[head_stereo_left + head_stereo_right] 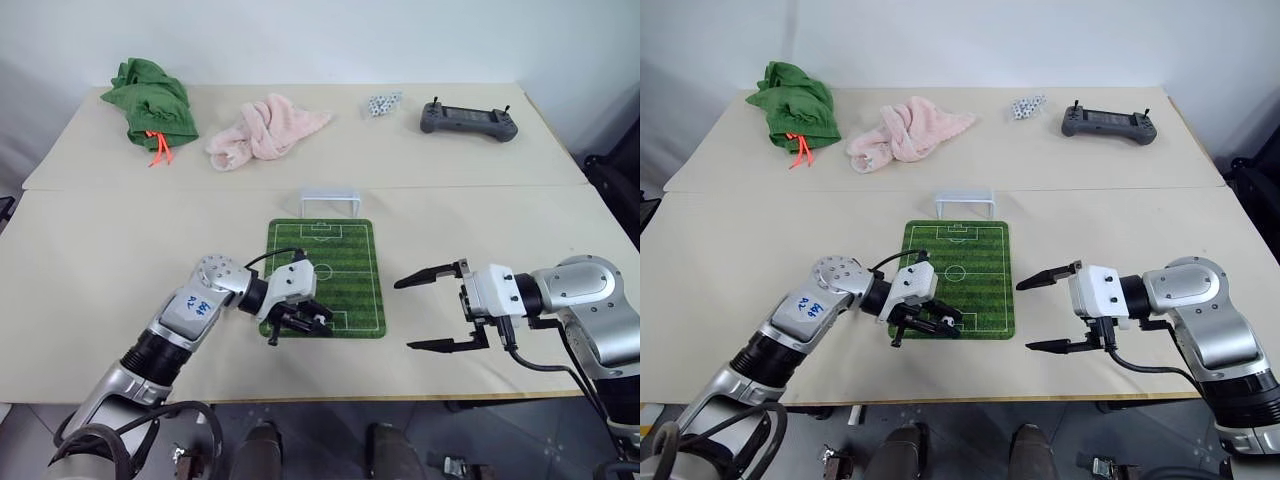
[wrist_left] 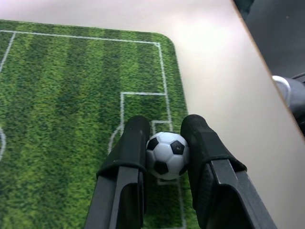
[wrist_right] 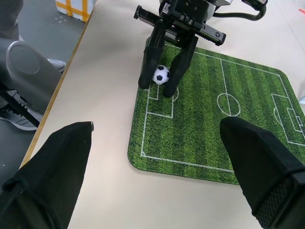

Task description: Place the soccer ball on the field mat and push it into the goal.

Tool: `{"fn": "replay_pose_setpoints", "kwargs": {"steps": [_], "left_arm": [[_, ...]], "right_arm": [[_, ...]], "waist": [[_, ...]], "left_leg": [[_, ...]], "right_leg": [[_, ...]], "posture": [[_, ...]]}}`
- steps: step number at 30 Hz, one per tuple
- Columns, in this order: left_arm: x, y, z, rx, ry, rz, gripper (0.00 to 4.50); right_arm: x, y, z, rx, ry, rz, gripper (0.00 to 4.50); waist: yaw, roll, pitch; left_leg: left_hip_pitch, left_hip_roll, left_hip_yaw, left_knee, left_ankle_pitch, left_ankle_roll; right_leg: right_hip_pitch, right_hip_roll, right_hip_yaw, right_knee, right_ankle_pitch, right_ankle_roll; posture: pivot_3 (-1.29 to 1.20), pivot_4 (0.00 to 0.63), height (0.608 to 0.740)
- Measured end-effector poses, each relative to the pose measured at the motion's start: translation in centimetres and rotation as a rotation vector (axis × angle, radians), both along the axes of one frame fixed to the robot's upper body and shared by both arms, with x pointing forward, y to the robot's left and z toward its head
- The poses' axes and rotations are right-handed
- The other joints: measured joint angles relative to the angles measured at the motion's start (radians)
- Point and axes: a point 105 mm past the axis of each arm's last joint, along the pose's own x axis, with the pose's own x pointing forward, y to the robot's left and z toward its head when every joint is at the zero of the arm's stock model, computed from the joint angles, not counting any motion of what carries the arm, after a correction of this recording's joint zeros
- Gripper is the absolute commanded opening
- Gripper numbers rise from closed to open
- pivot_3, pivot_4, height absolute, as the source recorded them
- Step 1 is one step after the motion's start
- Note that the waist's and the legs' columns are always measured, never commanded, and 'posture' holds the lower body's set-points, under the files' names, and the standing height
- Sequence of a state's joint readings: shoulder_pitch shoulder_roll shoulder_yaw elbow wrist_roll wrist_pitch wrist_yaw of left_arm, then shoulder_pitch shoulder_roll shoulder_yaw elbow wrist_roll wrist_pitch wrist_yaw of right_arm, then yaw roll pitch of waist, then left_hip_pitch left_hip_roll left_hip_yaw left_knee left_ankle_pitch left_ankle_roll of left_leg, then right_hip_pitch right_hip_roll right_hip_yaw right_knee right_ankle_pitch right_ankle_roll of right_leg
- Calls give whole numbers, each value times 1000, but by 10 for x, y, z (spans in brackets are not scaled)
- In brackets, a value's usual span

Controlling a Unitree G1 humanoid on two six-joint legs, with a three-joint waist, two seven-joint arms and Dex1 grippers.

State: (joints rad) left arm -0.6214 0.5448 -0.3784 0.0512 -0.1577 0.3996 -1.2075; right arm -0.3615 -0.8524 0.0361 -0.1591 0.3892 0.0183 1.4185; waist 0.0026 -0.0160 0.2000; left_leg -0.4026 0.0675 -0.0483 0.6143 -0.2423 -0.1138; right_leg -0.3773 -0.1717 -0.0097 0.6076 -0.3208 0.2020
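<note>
The soccer ball (image 2: 167, 152) is held between the two black fingers (image 2: 131, 148) of the left hand (image 1: 300, 322), which is closed on it from both sides. The ball is small and round, white with black patches, and it sits low over the near end of the field mat (image 1: 345, 250), above the white lines of the penalty box printed there. Whether it already touches the mat I cannot tell; it seems very close to it.

The left arm reaches in from the near left, with the wrist bent so that the hand points to the right and slightly down. The right hand (image 1: 440, 312) stays off the mat, just beside its right edge, pointing to the left; its two fingers stand wide apart and hold nothing.

The mat is a green rectangle with rounded corners, striped in light and dark green, and it lies flat on the beige surface (image 1: 100, 270). The goal (image 1: 331, 201), a low white frame, stands just beyond the far end of the mat.

At the far side of the surface lie a green cloth (image 1: 150, 100), a pink towel (image 1: 268, 128), a clear bag of small white balls with dark patches and a grey controller (image 1: 468, 119).
</note>
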Motion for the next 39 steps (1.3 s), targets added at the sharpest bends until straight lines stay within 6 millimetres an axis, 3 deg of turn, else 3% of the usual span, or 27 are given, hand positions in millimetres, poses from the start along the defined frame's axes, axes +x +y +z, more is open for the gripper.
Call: {"fn": "replay_pose_setpoints", "kwargs": {"steps": [2, 10, 22, 36, 39], "left_arm": [[1, -1, 0, -5, -1, 2, 1590], [0, -3, 1, -14, -1, -2, 3756], [5, -2, 13, -71, 8, 37, 3756], [7, -5, 58, -222, -57, 83, 3756], [8, -3, 59, -215, -64, 90, 3756]], "right_arm": [[0, 1, 2, 12, 4, -4, 4500], [-2, 4, 5, 29, 5, 1, 4500], [-1, 4, 5, 35, 20, -11, 4500], [-1, 4, 5, 43, 27, -11, 4500], [-1, 4, 5, 43, 27, -11, 4500]], "waist": [[1, 0, 0], [1, 0, 0], [1, 0, 0], [-1, 0, 0], [0, 0, 0]], "left_leg": [[0, 0, 0, 0, 0, 0], [0, 0, 0, 0, 0, 0], [0, 0, 0, 0, 0, 0], [0, 0, 0, 0, 0, 0], [0, 0, 0, 0, 0, 0]], "right_leg": [[0, 0, 0, 0, 0, 0], [0, 0, 0, 0, 0, 0], [0, 0, 0, 0, 0, 0], [0, 0, 0, 0, 0, 0], [0, 0, 0, 0, 0, 0]], "posture": [[0, 150, 740], [0, 150, 740], [0, 150, 740], [0, 150, 740], [0, 150, 740]]}}
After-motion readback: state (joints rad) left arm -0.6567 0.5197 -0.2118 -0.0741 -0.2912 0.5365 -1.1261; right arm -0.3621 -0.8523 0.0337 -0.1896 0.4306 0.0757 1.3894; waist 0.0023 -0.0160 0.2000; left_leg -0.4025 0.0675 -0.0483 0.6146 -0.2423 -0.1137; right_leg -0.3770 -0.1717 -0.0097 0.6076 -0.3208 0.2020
